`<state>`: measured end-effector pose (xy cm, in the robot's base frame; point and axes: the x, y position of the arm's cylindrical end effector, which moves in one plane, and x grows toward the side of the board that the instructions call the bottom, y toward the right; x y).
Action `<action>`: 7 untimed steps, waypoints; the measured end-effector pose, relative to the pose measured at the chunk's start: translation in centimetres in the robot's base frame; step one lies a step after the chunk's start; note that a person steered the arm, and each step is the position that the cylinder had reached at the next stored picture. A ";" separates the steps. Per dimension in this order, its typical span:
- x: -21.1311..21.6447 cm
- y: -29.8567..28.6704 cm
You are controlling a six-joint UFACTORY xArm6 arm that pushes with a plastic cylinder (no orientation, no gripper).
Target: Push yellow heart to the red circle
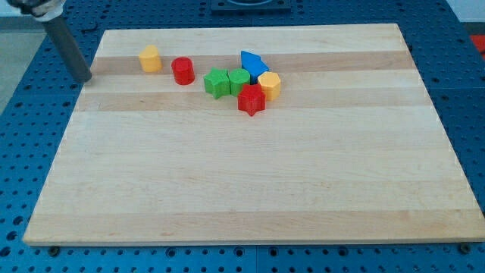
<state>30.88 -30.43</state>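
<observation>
The yellow heart (151, 58) lies near the board's top left. The red circle (183, 70) stands just to its right and a little lower, with a small gap between them. My tip (86, 78) is at the board's left edge, to the left of the yellow heart and a little lower, well apart from it. The rod rises from the tip toward the view's top left corner.
A cluster lies to the right of the red circle: a green star (217, 83), a green block (239, 79), a blue block (253, 64), a yellow hexagon (269, 85) and a red star (251, 100). The wooden board (250, 182) rests on a blue perforated table.
</observation>
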 end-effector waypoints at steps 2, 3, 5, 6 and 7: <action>-5.1 2.5; -5.1 5.6; -4.9 9.6; -4.5 11.1; -3.6 12.8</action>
<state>27.30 -17.66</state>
